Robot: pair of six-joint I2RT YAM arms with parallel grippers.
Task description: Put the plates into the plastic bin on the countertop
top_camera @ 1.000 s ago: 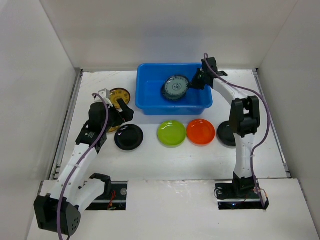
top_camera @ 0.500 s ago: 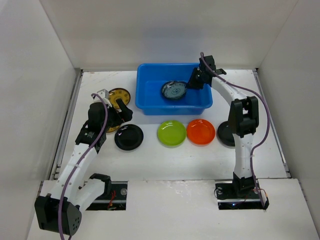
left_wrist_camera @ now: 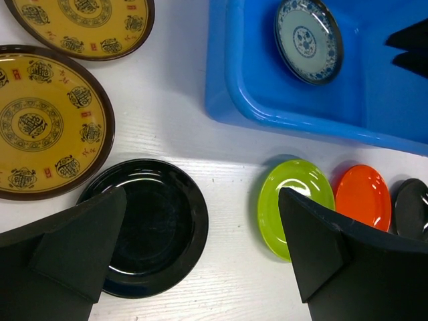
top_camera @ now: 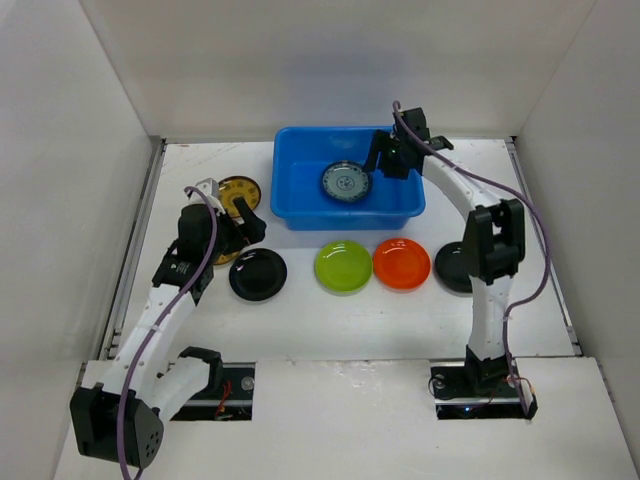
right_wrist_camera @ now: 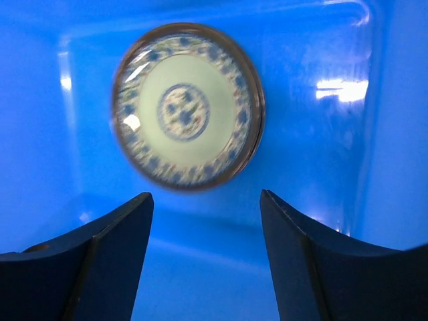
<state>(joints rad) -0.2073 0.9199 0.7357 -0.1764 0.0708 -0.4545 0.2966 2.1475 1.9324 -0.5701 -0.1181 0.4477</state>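
A blue-grey patterned plate (top_camera: 346, 183) (right_wrist_camera: 187, 107) lies free inside the blue plastic bin (top_camera: 300, 200) (right_wrist_camera: 321, 167). Just right of it and above the bin floor, my right gripper (top_camera: 383, 160) (right_wrist_camera: 205, 197) is open with nothing between its fingers. My left gripper (top_camera: 245, 222) (left_wrist_camera: 202, 194) hangs open above the countertop (top_camera: 330, 320), over the right edge of a black plate (top_camera: 258, 274) (left_wrist_camera: 150, 224). In front of the bin lie a lime green plate (top_camera: 343, 266) and an orange plate (top_camera: 401, 264). Two yellow-brown plates (left_wrist_camera: 47, 124) sit left of the bin.
A second black plate (top_camera: 452, 268) lies right of the orange one, partly hidden behind the right arm. White walls close in the countertop on the left, back and right. The bin's flared rim (left_wrist_camera: 231, 67) stands close to the yellow-brown plates.
My right gripper has opened and let go of the blue-grey plate, which now rests in the bin. The gripper also shifted slightly left. The left arm has not moved.
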